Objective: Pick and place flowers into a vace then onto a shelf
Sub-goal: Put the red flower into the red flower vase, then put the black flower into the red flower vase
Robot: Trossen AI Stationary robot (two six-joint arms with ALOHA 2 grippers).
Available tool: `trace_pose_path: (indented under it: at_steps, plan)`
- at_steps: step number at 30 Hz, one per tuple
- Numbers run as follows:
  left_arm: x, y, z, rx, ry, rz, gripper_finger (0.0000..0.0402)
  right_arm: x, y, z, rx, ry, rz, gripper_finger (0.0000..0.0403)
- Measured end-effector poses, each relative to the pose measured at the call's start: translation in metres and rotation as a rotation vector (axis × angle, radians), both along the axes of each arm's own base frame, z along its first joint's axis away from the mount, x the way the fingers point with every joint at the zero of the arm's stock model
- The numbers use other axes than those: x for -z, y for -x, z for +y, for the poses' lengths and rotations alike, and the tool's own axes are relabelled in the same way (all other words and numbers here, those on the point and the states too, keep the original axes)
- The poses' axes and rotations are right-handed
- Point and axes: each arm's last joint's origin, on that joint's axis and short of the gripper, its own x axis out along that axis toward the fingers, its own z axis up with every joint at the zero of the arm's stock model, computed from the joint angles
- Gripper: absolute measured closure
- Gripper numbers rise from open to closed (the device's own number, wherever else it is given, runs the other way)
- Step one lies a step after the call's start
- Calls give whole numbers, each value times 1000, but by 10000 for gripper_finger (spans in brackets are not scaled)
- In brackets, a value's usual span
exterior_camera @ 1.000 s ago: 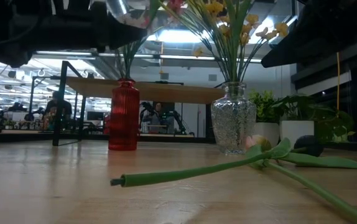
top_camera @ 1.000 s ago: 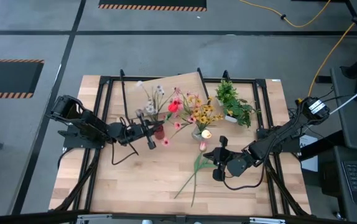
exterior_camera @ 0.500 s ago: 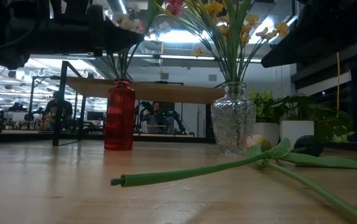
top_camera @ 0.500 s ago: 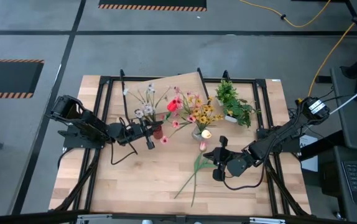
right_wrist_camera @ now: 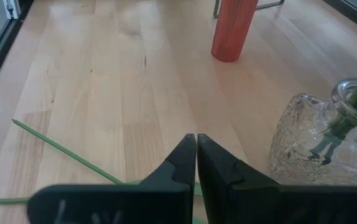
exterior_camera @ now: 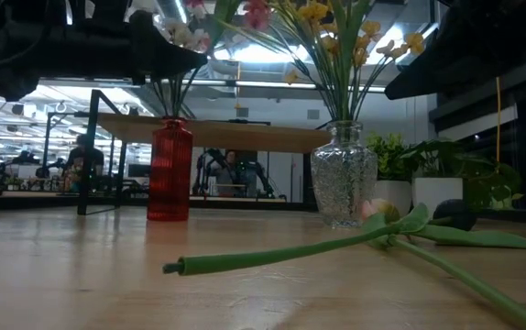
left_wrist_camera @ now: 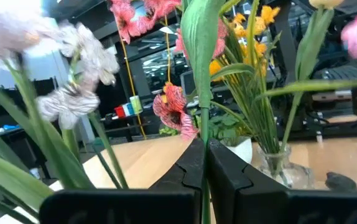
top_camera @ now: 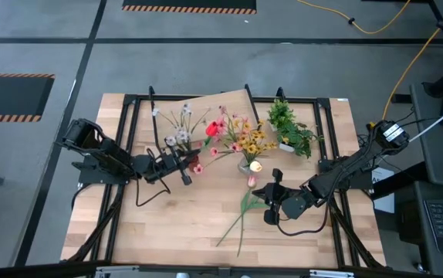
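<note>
Flowers (top_camera: 206, 135) carry no readable writing or labels.

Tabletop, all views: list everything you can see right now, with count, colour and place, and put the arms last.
Ribbed red glass vase: one, left of centre, holding white and pink flowers.
Clear textured glass vase: one, centre, holding yellow and pink flowers.
Loose green-stemmed flowers: about two, lying flat in front of the clear vase.
Bushy green potted plants: two, white pots, far right of the table.
Light-wood shelf on black legs: one, behind the vases.
Wooden tabletop: one, light.
Left gripper: shut on a green stem beside the red vase.
Right gripper: shut, above the loose flowers; it grips nothing.
</note>
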Motion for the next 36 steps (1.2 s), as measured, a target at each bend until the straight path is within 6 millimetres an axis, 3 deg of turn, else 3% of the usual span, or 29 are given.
trace_pose_path:
  at_steps: [12, 23, 36]
  plan:
    - [9, 8, 2, 7, 42, 18, 362, 0, 0, 0, 0, 0, 0, 383]
    - [9, 8, 2, -18, 31, 29, 282, 0, 0, 0, 0, 0, 0, 383]
    - [9, 19, -21, -158, -31, 115, 215, 0, 0, 0, 0, 0, 0, 383]
